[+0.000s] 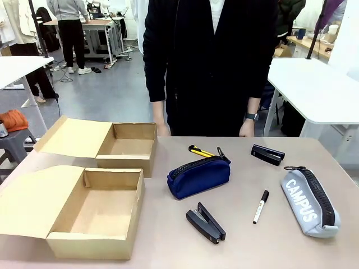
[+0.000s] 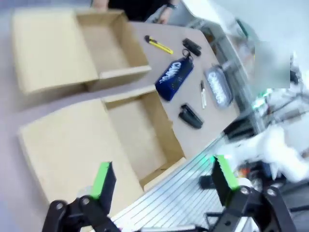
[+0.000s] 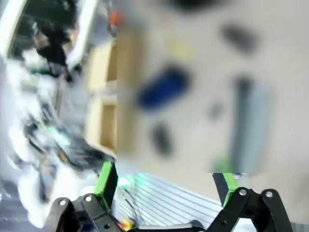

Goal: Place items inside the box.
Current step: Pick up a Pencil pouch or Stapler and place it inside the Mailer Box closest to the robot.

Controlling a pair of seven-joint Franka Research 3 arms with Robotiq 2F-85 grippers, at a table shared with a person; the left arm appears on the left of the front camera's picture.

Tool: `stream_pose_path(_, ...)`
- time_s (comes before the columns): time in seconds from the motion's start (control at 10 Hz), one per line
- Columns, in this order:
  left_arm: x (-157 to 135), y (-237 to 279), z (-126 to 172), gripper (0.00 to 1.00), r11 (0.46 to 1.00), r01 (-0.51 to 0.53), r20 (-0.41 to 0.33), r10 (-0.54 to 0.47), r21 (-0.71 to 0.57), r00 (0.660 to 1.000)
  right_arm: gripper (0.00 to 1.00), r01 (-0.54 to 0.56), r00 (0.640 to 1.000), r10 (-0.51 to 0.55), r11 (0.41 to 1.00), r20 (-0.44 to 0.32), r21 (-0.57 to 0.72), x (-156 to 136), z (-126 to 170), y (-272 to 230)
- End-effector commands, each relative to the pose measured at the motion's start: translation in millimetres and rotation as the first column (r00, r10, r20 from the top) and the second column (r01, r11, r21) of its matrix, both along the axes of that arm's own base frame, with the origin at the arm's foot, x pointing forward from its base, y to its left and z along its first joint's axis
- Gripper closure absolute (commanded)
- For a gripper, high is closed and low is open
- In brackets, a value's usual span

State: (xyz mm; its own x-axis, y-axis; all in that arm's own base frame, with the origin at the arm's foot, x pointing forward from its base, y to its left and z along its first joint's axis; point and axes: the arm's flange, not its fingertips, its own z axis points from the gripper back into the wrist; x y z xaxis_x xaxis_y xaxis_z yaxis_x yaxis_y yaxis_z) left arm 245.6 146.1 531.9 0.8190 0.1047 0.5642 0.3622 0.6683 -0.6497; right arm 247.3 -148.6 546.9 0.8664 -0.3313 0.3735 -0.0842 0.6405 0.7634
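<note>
Two open cardboard boxes stand on the table's left: a near box (image 1: 95,216) and a far box (image 1: 126,147), both empty. A navy pencil case (image 1: 198,176) lies mid-table with a yellow-black utility knife (image 1: 200,151) behind it. One black stapler (image 1: 206,223) lies near the front, another stapler (image 1: 267,154) at the back right. A white marker (image 1: 261,207) lies beside the grey CAMPUS pencil case (image 1: 309,202). My left gripper (image 2: 164,181) hangs open high short of the near box. My right gripper (image 3: 166,186) is open above the table edge, its view blurred.
A person in dark clothes stands at the far edge, hands (image 1: 247,130) resting by the table. Both box lids (image 1: 33,199) fold out to the left. White tables (image 1: 314,89) stand behind on the right.
</note>
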Motion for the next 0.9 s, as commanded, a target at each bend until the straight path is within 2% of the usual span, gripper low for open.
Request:
stream_pose_path(0.0,5.2,22.7,-35.0,0.00,0.972,-0.125,-0.014,0.125,-0.200,0.992,0.00,0.215,0.963,-0.246,0.947,0.108,0.238,-33.2,-44.4,-60.2)
stream_pose_path(0.1,1.1,22.4,-52.1,0.00,0.946,-0.162,-0.024,0.162,-0.280,0.987,0.00,0.324,0.926,-0.362,0.908,0.108,0.267,-52.3,-65.3,-84.7)
stream_pose_path(0.2,4.1,17.0,-62.3,0.00,0.932,-0.181,-0.027,0.182,-0.315,0.983,0.00,0.396,0.896,-0.431,0.885,0.107,0.244,-64.0,-78.8,-93.4)
stream_pose_path(0.3,13.5,1.3,-67.4,0.00,0.925,-0.200,-0.031,0.201,-0.322,0.979,0.00,0.499,0.855,-0.510,0.859,0.094,0.120,-68.2,-86.9,-92.7)
stream_pose_path(0.4,-4.0,64.4,-45.4,0.00,0.940,-0.194,-0.067,0.182,-0.279,0.981,0.00,0.367,0.920,-0.390,0.893,0.041,0.260,-71.9,-48.4,-131.3)
stream_pose_path(0.8,-4.0,64.4,-45.4,0.00,0.940,-0.194,-0.067,0.182,-0.279,0.981,0.00,0.367,0.920,-0.390,0.893,0.041,0.260,-71.9,-48.4,-131.3)
